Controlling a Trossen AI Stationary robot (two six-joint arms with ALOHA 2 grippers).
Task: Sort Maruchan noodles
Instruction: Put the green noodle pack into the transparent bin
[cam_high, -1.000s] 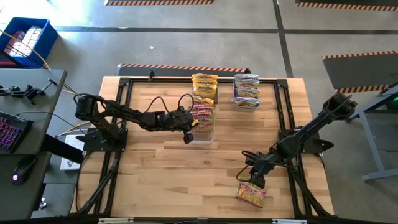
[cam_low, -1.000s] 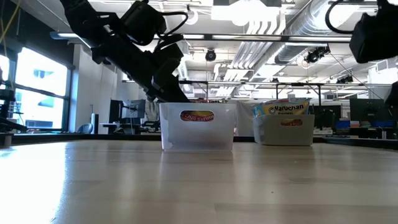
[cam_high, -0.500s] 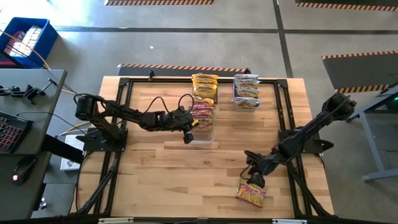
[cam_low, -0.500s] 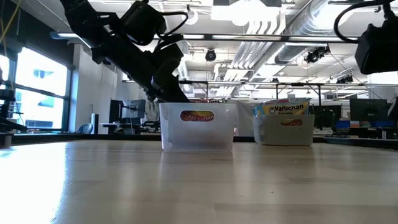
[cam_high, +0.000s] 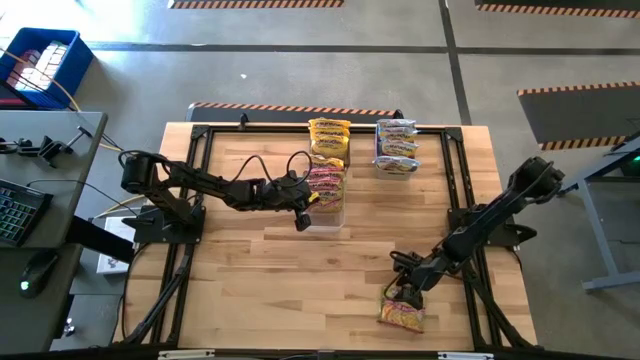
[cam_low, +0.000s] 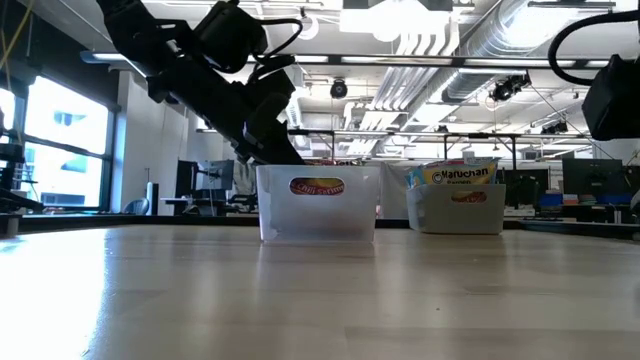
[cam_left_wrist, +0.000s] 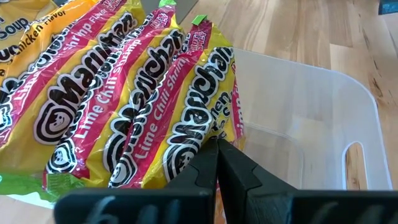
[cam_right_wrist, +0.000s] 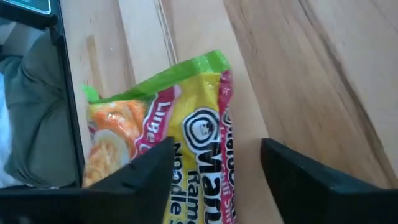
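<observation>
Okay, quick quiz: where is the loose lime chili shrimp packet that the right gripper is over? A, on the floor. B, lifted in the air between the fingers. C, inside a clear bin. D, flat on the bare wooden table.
D: the packet lies flat on the wooden table, with the right gripper open above it.
</observation>
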